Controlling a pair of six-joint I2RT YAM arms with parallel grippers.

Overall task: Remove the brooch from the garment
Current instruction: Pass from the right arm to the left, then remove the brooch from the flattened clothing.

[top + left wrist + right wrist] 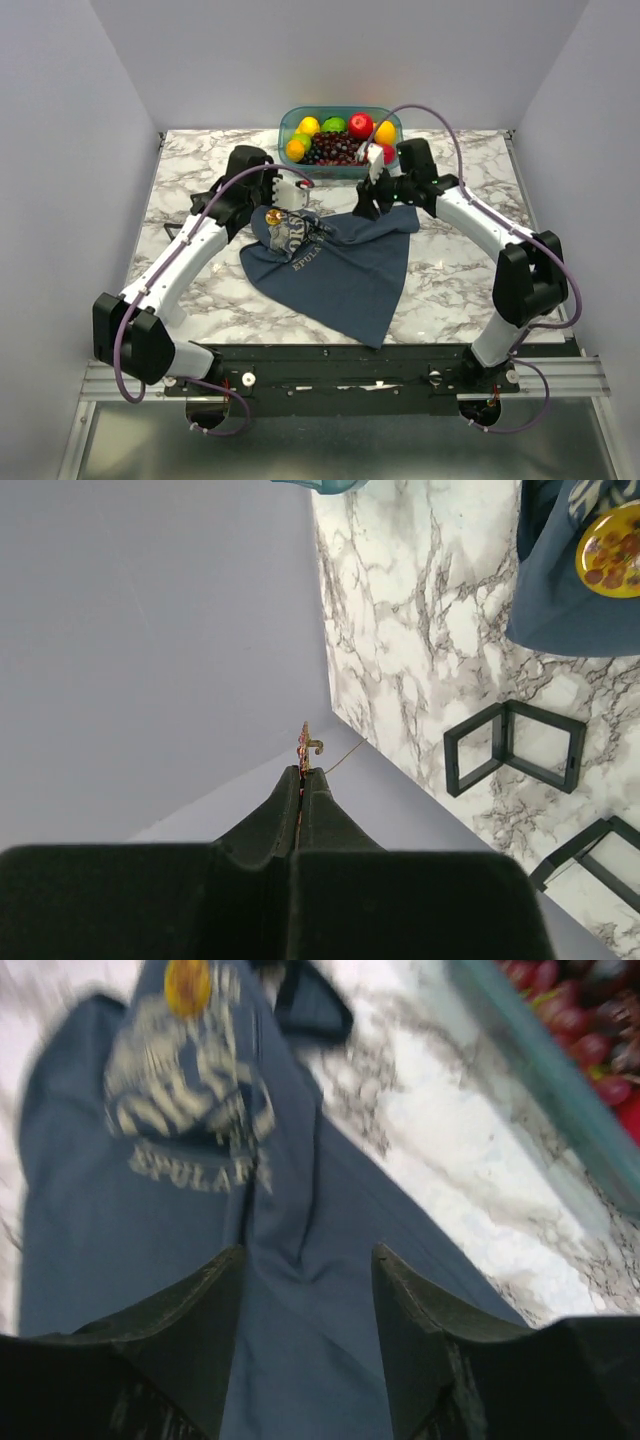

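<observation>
Left gripper [302,772]: jaws fully closed, pinching the brooch [305,742] at the very tips. The gripper is raised off the marble table [450,270] and faces a corner of the grey walls.

Right gripper [308,1260]: jaws spread wide and nothing clamped. It is well above the garment [340,270], and a soft fold of cloth runs up between the two fingers. The right wrist view is blurred, but the jaws are clear of the cloth.

Counts:
- Brooch: one.
- Garment: one.
- Round yellow disc [610,548]: one.
- Black frames [506,730]: two.
- Clear teal bin [283,125]: one, holding a dark bunch of grapes and several round fruits in yellow, orange, green and red.

Brooch:
- It is seen edge-on, sticking out just past the left fingertips.
- It is very small and thin, gold-coloured with a reddish tint.
- A tiny curled hook sits on its right side, and a fine wire trails off upper right.
- Its face is not visible.
- It is clear of the garment, which lies well off to the upper right of this gripper.

Garment:
- It is dark slate-blue and partly rumpled on the marble.
- The pale printed graphic and lettering lie ahead of the right jaws.
- The yellow disc, which has reddish-brown spots, rests on the cloth just beyond the graphic.

The frames lie on the marble to the left of the left gripper. The bin is ahead and slightly to the left of the right gripper.
</observation>
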